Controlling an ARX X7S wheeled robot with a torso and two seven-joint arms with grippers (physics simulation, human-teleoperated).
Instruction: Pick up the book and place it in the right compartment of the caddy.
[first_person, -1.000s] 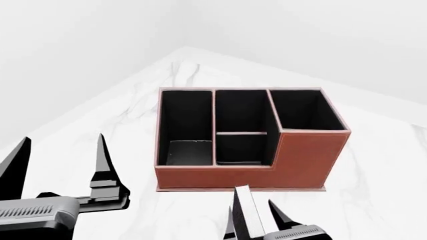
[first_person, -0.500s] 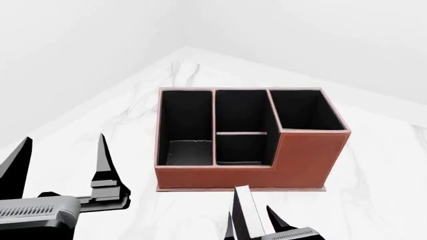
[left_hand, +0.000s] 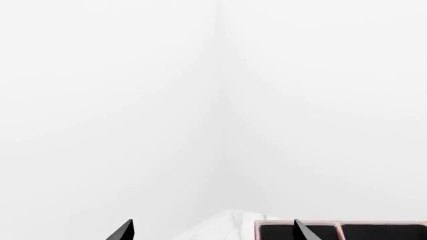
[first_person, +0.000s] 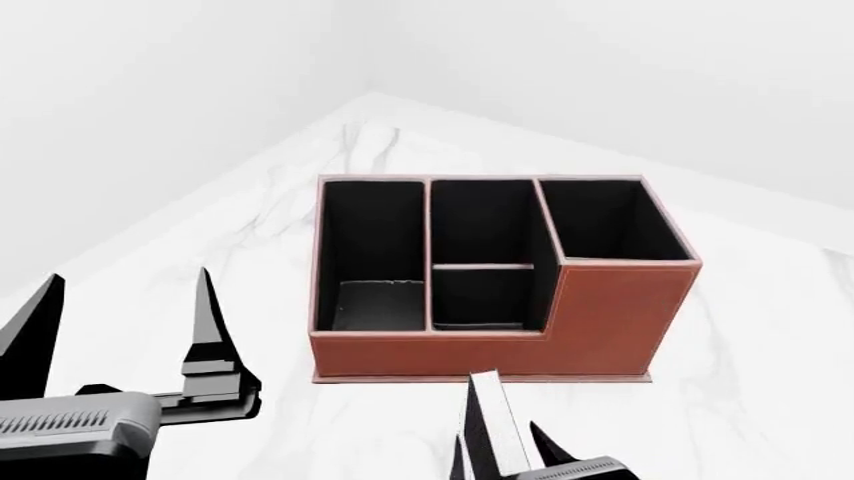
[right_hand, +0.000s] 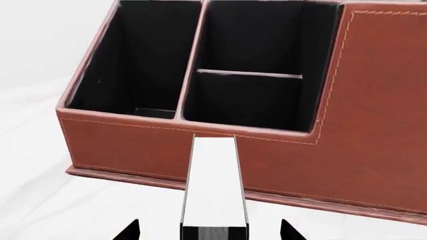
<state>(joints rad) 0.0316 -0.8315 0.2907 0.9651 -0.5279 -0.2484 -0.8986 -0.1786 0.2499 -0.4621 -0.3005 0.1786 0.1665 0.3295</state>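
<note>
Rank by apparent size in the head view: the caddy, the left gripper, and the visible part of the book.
1. Caddy, clearly largest.
2. Left gripper; nearer the camera, so its look is inflated.
3. Book, smallest; only its white-edged top shows, between the right gripper fingers.

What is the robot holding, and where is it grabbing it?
The right gripper holds the book by its lower end, white page edges showing. The left gripper holds nothing.

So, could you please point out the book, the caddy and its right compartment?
book (right_hand: 212, 185): right wrist view, white page edge.
caddy (first_person: 441, 355): head view, low front wall.
right compartment (first_person: 607, 225): head view, black interior.
</note>
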